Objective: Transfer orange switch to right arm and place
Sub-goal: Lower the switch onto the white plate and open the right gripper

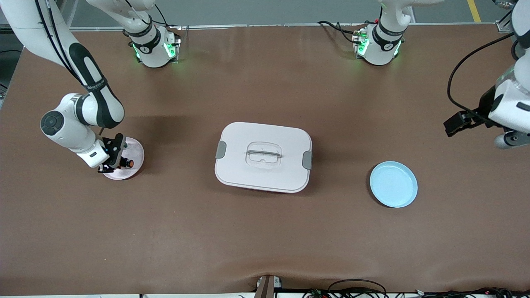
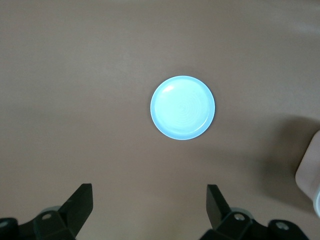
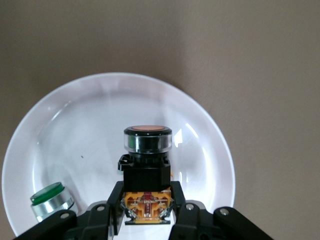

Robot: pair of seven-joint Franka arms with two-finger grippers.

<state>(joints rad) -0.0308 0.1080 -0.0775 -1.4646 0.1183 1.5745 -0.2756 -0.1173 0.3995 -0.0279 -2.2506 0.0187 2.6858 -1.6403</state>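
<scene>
— Where's the orange switch (image 3: pixel 146 167)?

— Pinched between the fingers of the right gripper (image 3: pixel 148 210), right over the white plate (image 3: pixel 200 130) at the right arm's end of the table. It's a blocky black body with a round, flat orange cap in a shiny metal collar, and orange-marked contacts at its base.

— Anything else on that plate?

— A small round button with a green top and silvery metal body (image 3: pixel 50 201), lying beside the gripper. The plate itself is glossy, shallow and round.

— And the rest of the table?

— A brown matte surface (image 1: pixel 265 240). In the middle sits a white rounded-rectangular box (image 1: pixel 263 156) with a lid, grey clips at both ends and a recessed clear handle. Toward the left arm's end lies a smooth, round pale blue plate (image 1: pixel 393 184).

— The left gripper (image 2: pixel 150 202)?

— Moving through the air over that end of the table, black fingers spread wide, holding nothing.
</scene>
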